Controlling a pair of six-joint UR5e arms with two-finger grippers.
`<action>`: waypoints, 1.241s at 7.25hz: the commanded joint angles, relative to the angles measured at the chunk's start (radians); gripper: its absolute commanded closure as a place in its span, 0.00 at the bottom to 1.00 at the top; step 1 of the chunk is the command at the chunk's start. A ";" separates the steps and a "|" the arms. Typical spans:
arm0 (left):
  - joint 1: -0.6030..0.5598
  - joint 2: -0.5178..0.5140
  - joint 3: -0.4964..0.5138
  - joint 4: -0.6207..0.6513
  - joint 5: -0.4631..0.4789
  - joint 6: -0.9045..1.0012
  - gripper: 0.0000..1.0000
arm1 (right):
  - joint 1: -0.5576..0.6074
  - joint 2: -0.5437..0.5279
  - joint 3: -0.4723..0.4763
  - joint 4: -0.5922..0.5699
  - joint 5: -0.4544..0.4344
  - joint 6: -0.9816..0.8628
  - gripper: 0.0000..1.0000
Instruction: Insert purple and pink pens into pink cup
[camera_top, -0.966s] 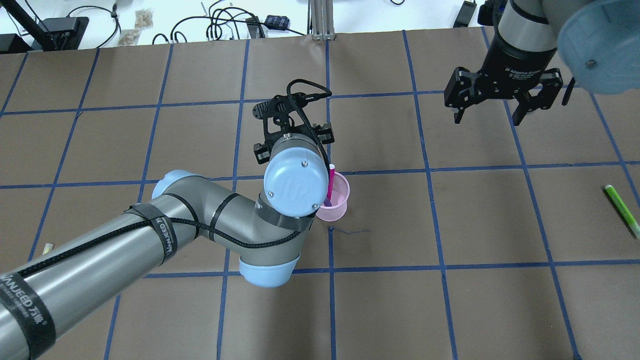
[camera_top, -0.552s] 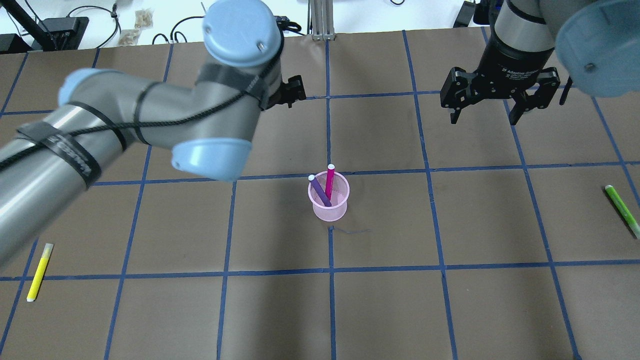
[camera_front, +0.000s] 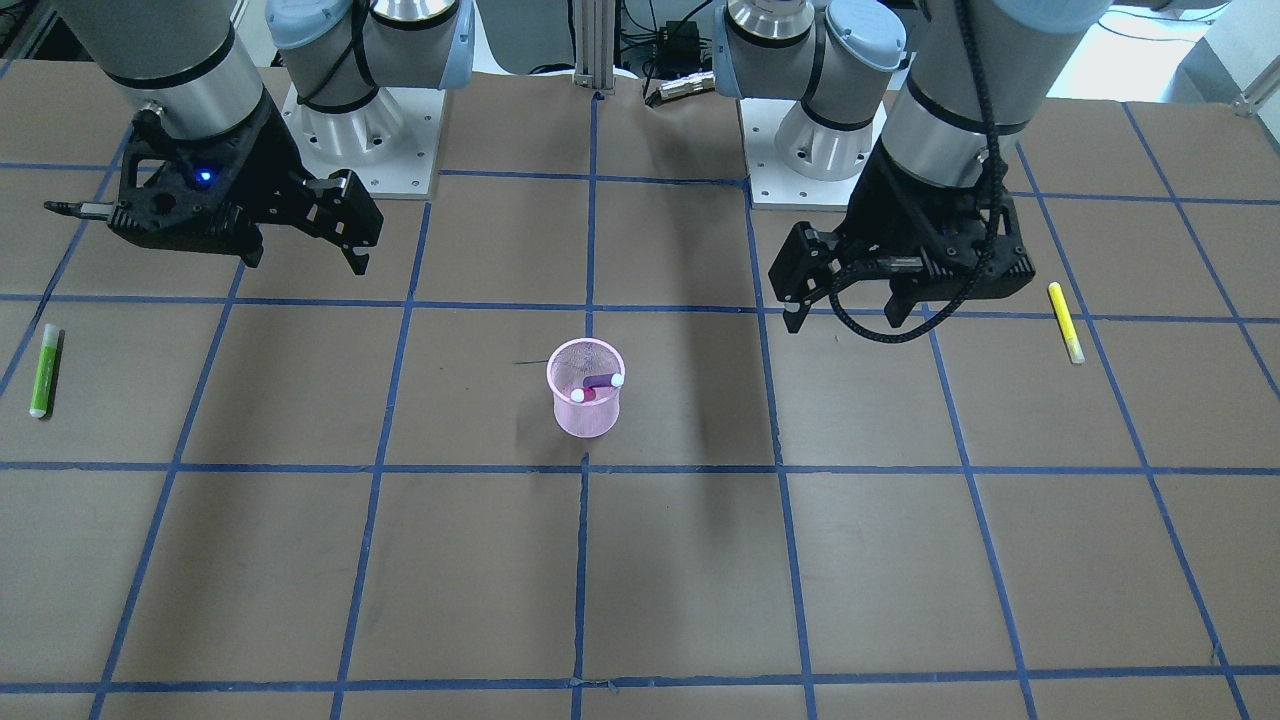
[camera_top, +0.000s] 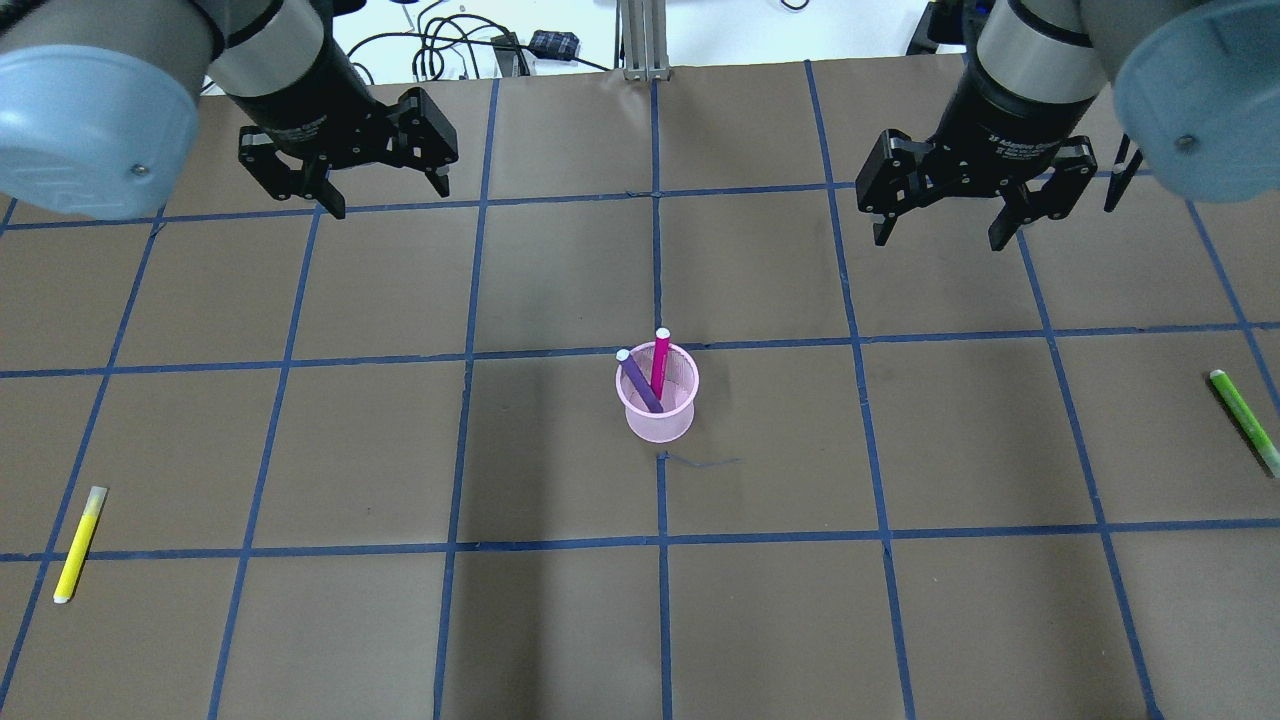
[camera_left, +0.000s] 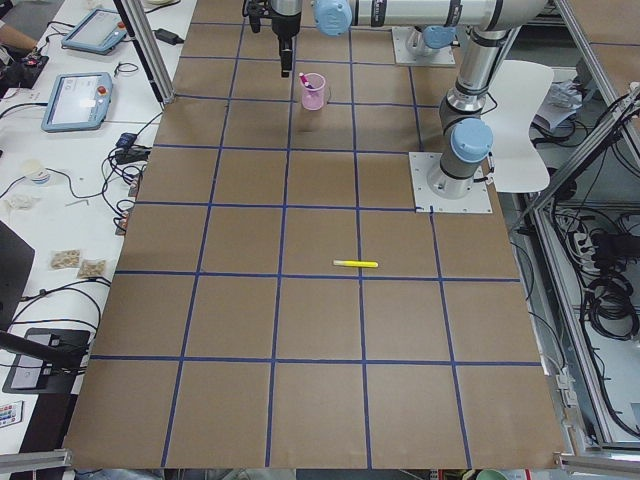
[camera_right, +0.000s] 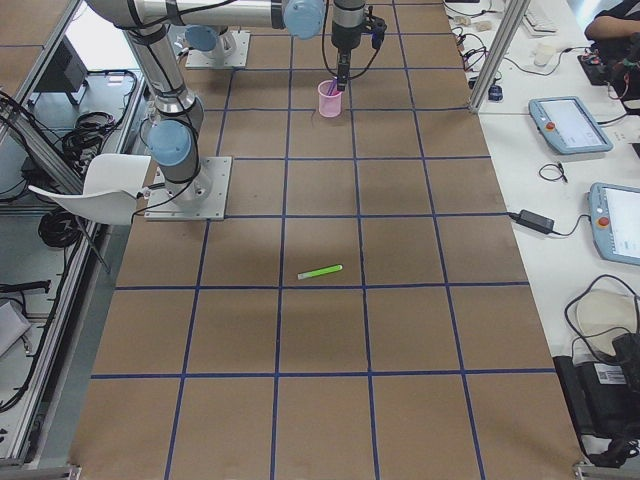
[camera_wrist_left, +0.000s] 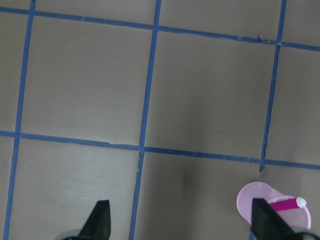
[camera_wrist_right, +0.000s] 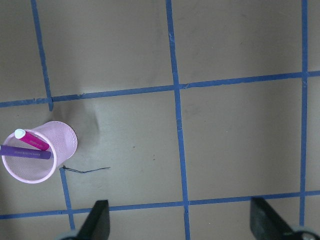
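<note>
The pink mesh cup (camera_top: 660, 420) stands upright mid-table. A purple pen (camera_top: 637, 383) and a pink pen (camera_top: 660, 362) stand in it, leaning on its rim. In the front-facing view the cup (camera_front: 587, 415) holds the purple pen (camera_front: 600, 381) and the pink pen (camera_front: 583, 394). My left gripper (camera_top: 388, 197) is open and empty, high at the far left of the cup. My right gripper (camera_top: 937, 238) is open and empty at the far right. The left wrist view shows the cup (camera_wrist_left: 247, 202) by one fingertip (camera_wrist_left: 264, 222). The right wrist view shows the cup (camera_wrist_right: 57, 145) at its left.
A yellow highlighter (camera_top: 78, 543) lies to the left of the cup and a green highlighter (camera_top: 1244, 420) to the right of it. Cables and boxes (camera_top: 450, 50) lie beyond the far edge. Blue tape lines grid the brown table cover.
My left arm has drawn back from over the cup to the far left, leaving the purple pen in the cup beside the pink pen. My right gripper has shifted slightly left.
</note>
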 joint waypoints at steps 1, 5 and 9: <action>0.009 0.047 0.004 -0.112 0.084 0.090 0.00 | 0.000 -0.004 0.000 -0.004 0.005 0.003 0.00; 0.005 0.045 0.004 -0.102 0.108 0.097 0.00 | 0.000 -0.004 0.000 -0.009 -0.004 0.009 0.00; 0.001 0.045 0.016 -0.112 0.064 0.138 0.00 | 0.000 -0.004 0.001 -0.012 -0.004 0.007 0.00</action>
